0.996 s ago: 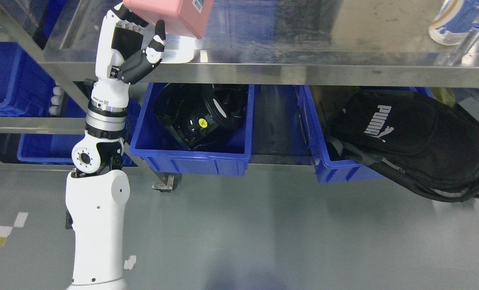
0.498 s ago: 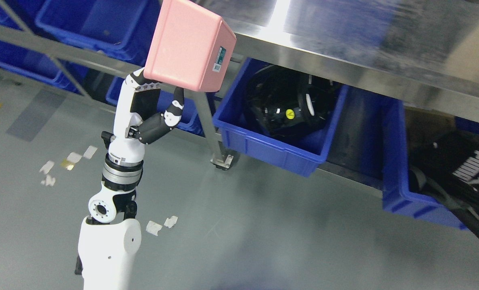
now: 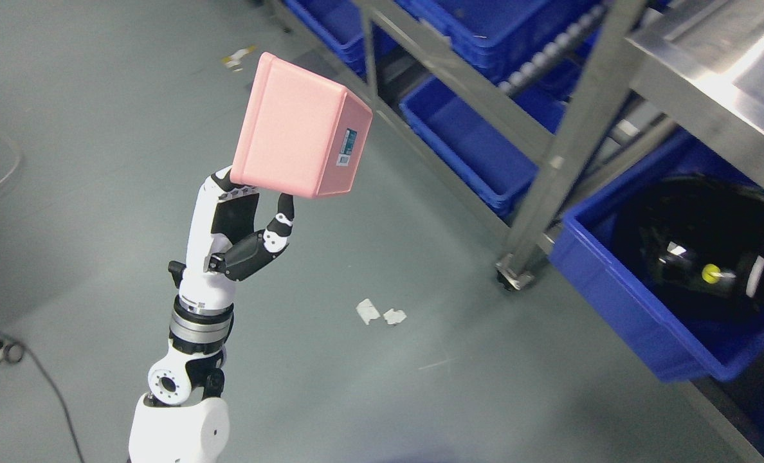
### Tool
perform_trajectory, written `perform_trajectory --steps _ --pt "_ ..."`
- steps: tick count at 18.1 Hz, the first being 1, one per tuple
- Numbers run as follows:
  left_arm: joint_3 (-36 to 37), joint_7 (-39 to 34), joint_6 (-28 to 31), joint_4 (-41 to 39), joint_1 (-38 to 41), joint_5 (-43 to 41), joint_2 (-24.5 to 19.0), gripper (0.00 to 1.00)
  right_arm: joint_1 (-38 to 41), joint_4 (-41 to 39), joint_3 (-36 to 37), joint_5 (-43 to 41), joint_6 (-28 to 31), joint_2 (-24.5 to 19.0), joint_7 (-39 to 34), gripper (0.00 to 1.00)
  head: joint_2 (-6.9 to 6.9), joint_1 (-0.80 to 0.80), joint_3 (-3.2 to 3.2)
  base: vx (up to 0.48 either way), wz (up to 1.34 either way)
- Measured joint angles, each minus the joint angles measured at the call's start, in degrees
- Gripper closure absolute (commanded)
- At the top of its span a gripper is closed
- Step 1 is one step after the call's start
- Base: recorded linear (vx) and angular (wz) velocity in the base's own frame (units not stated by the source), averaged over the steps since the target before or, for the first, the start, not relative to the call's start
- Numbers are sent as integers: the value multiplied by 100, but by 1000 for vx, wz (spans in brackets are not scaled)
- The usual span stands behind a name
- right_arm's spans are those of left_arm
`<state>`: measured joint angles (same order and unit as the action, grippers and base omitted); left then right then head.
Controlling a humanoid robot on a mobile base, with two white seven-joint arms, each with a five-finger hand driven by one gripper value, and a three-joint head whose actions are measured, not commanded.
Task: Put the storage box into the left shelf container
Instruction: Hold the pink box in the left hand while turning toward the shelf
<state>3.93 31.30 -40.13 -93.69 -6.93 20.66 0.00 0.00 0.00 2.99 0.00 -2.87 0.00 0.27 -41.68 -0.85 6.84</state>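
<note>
Left hand (image 3: pixel 244 228): fingers curled onto the pink plastic storage box (image 3: pixel 300 144), tilted.
Blue plastic bin (image 3: pixel 652 308), 3 o'clock: black device inside.
Blue shelf bin (image 3: pixel 469 145), 1 o'clock: contents unclear.

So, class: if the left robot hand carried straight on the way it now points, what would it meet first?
The left robot hand points up the picture, gripping the pink storage box. Beyond the box only bare grey floor shows, so the way looks free, though depth is hard to judge; the shelf frame stands off right.

A storage box (image 3: pixel 298 128) sits atop the robot's raised left hand (image 3: pixel 244 225), left of the shelf rack (image 3: pixel 568 135) holding bins (image 3: pixel 639 334).
</note>
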Motion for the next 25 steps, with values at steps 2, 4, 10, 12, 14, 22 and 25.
perform_trajectory --steps 2,4,10,12,14,22,25 --pt "-21 -6 -2 -27 85 41 0 98 0 0 0 0 0 0 16 0 -2 0 0 120 1126" --pt "-34 -6 -3 -38 150 79 0 98 -1 0 0 0 -12 0 17 0 -2 0 0 170 965" --pt "-52 -9 -6 -57 317 156 1 98 -1 0 0 0 -29 0 -4 0 -2 0 -1 209 696" --pt "-54 -9 -6 -61 347 180 1 98 0 0 0 0 -10 0 -8 0 -2 0 -1 245 409" --pt "-51 -10 -15 -62 387 280 0 98 0 0 0 0 2 0 -10 0 -2 0 -1 287 278" --pt "-18 -12 124 -35 633 657 1 99 0 0 0 0 4 0 -15 0 -2 0 -1 367 73" --pt "-10 -5 126 -27 658 695 1 99 0 0 0 0 5 0 -21 0 -2 0 -1 430 49"
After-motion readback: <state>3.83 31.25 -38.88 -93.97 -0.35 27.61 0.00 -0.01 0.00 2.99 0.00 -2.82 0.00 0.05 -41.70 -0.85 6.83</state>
